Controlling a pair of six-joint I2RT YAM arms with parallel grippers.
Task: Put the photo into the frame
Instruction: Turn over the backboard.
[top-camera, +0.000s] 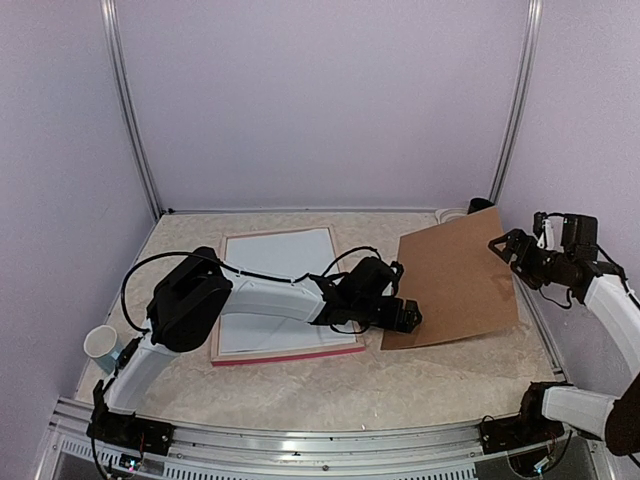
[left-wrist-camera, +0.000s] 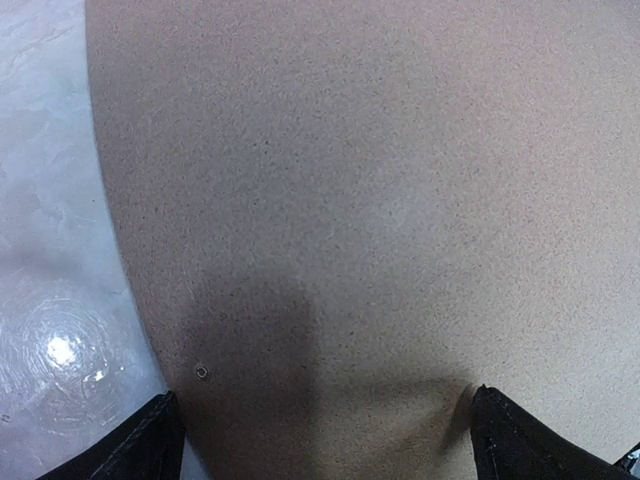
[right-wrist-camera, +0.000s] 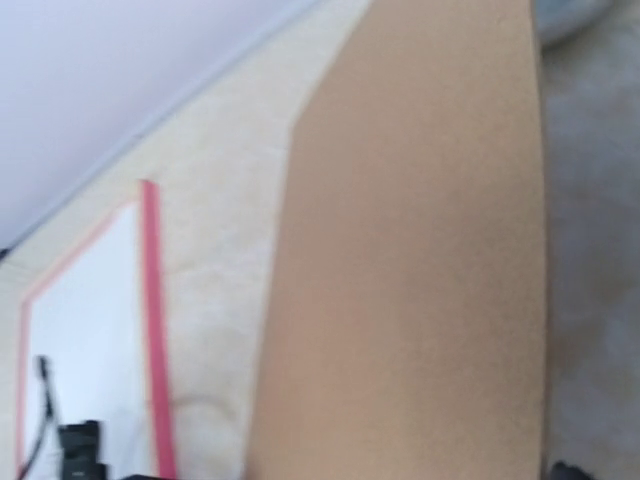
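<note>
The frame (top-camera: 300, 352) lies flat at centre-left of the table, with a pink-red edge and a white sheet (top-camera: 280, 290) filling its inside. It also shows in the right wrist view (right-wrist-camera: 152, 320). No landscape photo shows in any view. A brown backing board (top-camera: 455, 285) slants up to the right. My right gripper (top-camera: 507, 248) grips its raised right edge, and the board (right-wrist-camera: 410, 280) fills the right wrist view. My left gripper (top-camera: 408, 316) is open over the board's near-left corner, fingers (left-wrist-camera: 140, 445) wide apart just above the board (left-wrist-camera: 360, 200).
A white paper cup (top-camera: 102, 343) stands at the table's left edge. A white cup (top-camera: 452, 214) and a dark object (top-camera: 480, 205) sit at the back right corner. Walls and metal posts close in three sides.
</note>
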